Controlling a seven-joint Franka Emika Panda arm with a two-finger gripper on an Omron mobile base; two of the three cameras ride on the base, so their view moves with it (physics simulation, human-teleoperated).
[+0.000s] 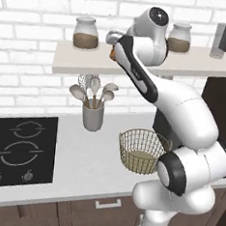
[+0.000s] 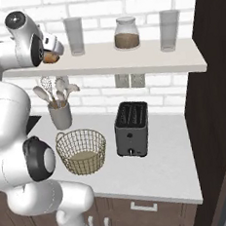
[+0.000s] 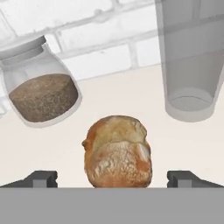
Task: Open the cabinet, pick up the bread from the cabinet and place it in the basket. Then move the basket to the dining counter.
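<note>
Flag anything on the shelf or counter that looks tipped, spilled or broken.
Nothing stands out. The bread, jars and glasses sit upright on the shelf; the basket, toaster and utensil holder stand upright on the counter.

Glossy white rounded arm (image 1: 182, 116) segments, black joint bands, dark fingers (image 3: 41, 178).

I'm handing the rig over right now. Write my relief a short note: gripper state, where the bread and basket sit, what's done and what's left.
Gripper: open, up at the wall shelf, a finger on each side of the bread, not closed on it.
Bread: on the shelf, between a brown-filled jar and an empty glass.
Basket: empty, on the light counter between the utensil holder and the toaster.
Done: reach to the bread.
Left: grasp it, drop it in the basket, carry the basket to the dining counter.
</note>
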